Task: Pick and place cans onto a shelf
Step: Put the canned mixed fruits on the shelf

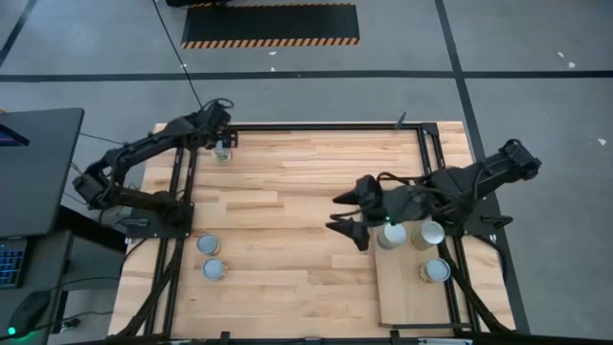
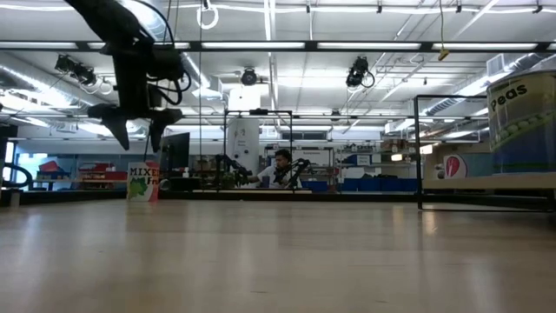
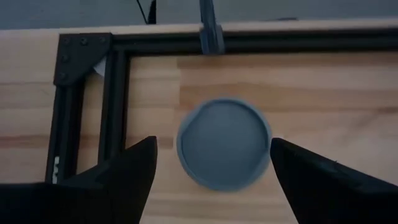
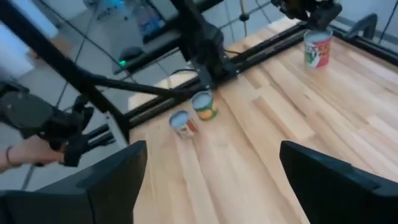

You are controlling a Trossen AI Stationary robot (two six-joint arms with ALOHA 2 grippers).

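Left gripper (image 3: 211, 177): spread wide, straddling a can (image 3: 224, 149) at the table's far left corner, right by the black frame (image 3: 87, 56); nothing gripped.
Right gripper (image 1: 350, 216): wide open, empty, just left of the shelf (image 1: 421, 302).
Shelf: pale smooth board, near right; three cans on it, nearest one (image 1: 391, 235) beside the right gripper.
Loose cans: pair (image 1: 211, 257) near left, waiting.
Step in hand: looks like release on the right, pickup on the left.
Next move: likely lower, close on the round sides.
Materials: dull grey lid, plank-striped tabletop (image 1: 287, 192).
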